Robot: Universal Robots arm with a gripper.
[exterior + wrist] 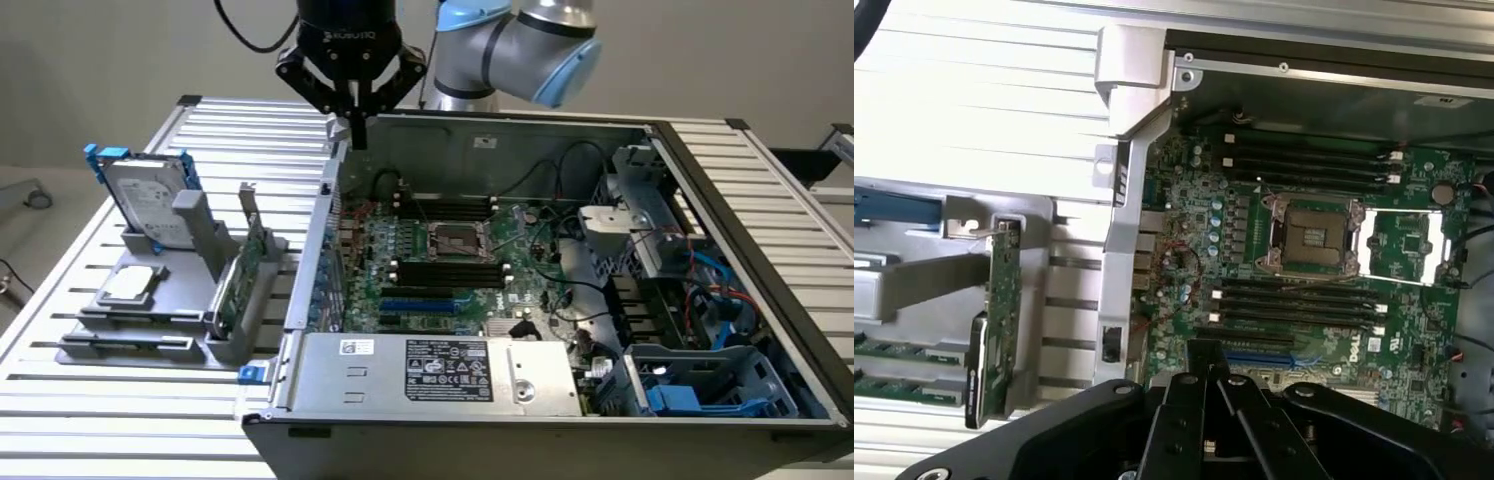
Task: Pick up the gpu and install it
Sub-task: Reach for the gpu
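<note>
My pincer [358, 135] hangs with its two fingers pressed together, pinching nothing, tips pointing down over the back corner of the open computer case [315, 285], just above the case wall on the exterior view's left. Below me, inside the case, lies the green main board [441, 270] with its bare processor socket [1312, 234]. The graphics card [235, 288] is outside the case, well apart from me toward the exterior view's left. It stands on edge in a grey stand [200, 345] on the slatted table [80, 420], its metal bracket end uppermost. In the same stand a hard drive [140, 205] with blue rails stands upright, and a small square silver chip [134, 285] lies flat.
</note>
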